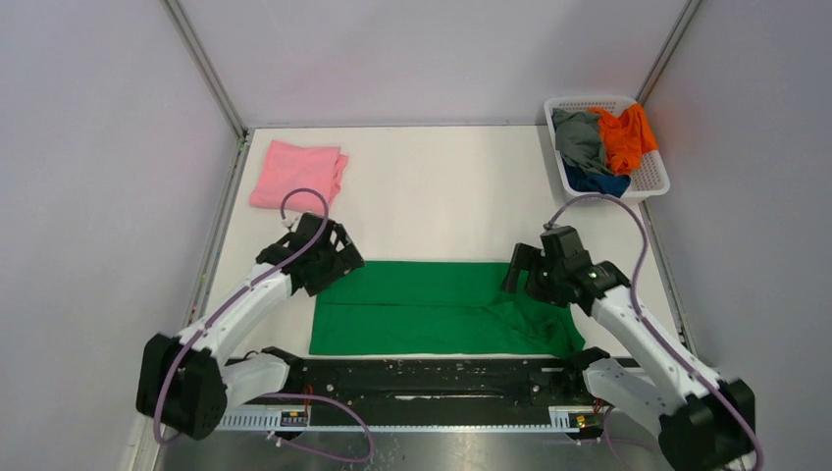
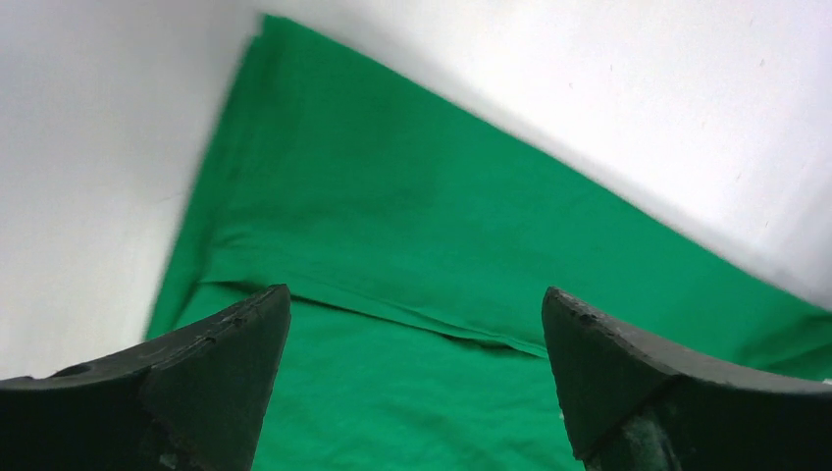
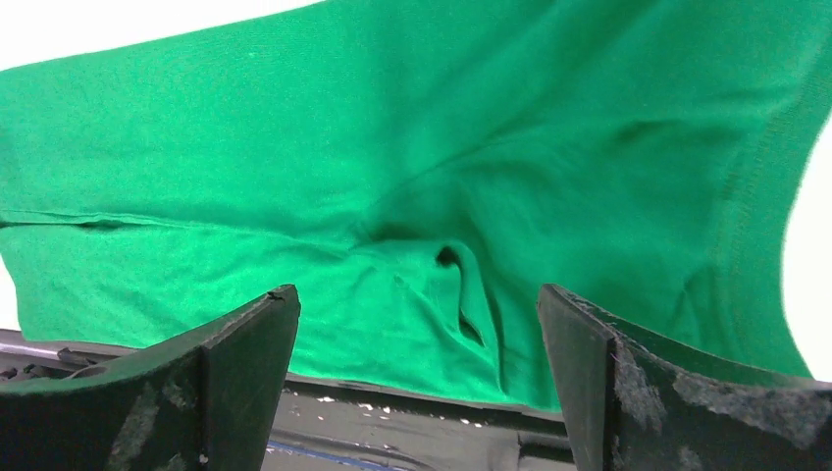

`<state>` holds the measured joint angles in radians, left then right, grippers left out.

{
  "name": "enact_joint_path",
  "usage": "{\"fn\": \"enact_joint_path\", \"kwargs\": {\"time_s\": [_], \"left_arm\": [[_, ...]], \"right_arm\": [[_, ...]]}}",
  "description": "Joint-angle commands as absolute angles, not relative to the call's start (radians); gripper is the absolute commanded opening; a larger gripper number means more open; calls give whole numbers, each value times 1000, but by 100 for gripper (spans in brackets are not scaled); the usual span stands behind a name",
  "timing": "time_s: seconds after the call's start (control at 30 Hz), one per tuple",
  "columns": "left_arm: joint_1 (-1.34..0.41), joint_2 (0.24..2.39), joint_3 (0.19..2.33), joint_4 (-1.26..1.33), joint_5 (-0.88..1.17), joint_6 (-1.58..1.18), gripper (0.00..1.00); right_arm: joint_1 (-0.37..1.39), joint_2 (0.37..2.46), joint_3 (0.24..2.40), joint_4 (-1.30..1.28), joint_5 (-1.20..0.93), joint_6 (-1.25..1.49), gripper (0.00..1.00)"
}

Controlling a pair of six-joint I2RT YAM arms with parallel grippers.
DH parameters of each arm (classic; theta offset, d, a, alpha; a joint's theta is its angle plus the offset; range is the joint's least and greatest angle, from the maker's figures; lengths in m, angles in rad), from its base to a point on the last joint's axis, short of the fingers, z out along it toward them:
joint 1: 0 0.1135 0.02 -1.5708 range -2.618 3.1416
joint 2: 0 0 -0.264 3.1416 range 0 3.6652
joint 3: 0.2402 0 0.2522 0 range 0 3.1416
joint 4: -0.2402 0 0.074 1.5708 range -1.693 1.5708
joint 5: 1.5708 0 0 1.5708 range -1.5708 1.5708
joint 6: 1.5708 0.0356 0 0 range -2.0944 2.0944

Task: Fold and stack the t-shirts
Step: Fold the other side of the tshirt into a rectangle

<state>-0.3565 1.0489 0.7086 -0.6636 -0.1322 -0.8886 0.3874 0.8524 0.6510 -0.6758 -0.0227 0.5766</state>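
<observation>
Found the green shirt (image 1: 432, 309) lying flat on the table (image 1: 442, 196) at the near edge, between the two arms. Saw it folded lengthwise into a long band, with a fold line running along its middle. Saw its right end bunched and wrinkled, close to the black rail (image 1: 432, 376).

Noted the left gripper (image 1: 329, 263) over the band's far left corner, jaws spread wide and gripping nothing. Through its wrist camera, saw only green cloth and white table between the fingers (image 2: 226, 363). Noted the right gripper (image 1: 522, 270) at the far right end, likewise wide open and empty, with rumpled cloth below. Neither one's tips touched the cloth.

Spotted the pink shirt (image 1: 297, 175) folded at the far left corner of the table, well apart from the green one. Counted three more crumpled together in the white basket (image 1: 652, 184) at the far right: an orange shirt (image 1: 626, 135), a grey shirt (image 1: 579, 137) and a dark blue shirt (image 1: 597, 182).
</observation>
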Motion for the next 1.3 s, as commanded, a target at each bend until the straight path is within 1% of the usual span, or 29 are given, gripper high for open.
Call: {"fn": "enact_joint_path", "kwargs": {"time_s": [0.0,0.07,0.13,0.23,0.4,0.53,0.7,0.77,0.93,1.1,1.17,1.27], "left_arm": [[-387,1200,764,-521,24,-843,99],[-389,1237,764,-521,22,-836,99],[-388,1247,750,-514,10,-834,99],[-389,1247,734,-505,4,-832,99],[-389,1253,724,-507,-37,-823,99],[-387,1255,723,-510,-54,-815,99],[-384,1253,726,-514,-67,-809,99],[-384,1253,729,-513,-67,-808,99],[-383,1251,729,-524,-70,-805,99],[-384,1243,716,-520,-42,-797,99],[-384,1252,700,-510,-16,-796,99],[-384,1276,653,-473,35,-802,99]], "right_arm": [[394,1041,674,-544,-111,570,99],[396,1102,650,-542,-135,575,100],[414,1117,611,-527,-174,584,99],[479,1066,560,-535,-185,618,99],[570,915,513,-612,-162,660,100],[597,824,468,-697,-220,667,99],[632,785,382,-694,-325,667,100],[647,783,367,-696,-331,664,99],[651,721,384,-705,-271,672,99],[652,639,409,-666,-176,760,99],[651,650,396,-641,-126,798,100],[638,762,399,-613,-62,815,100]]}}
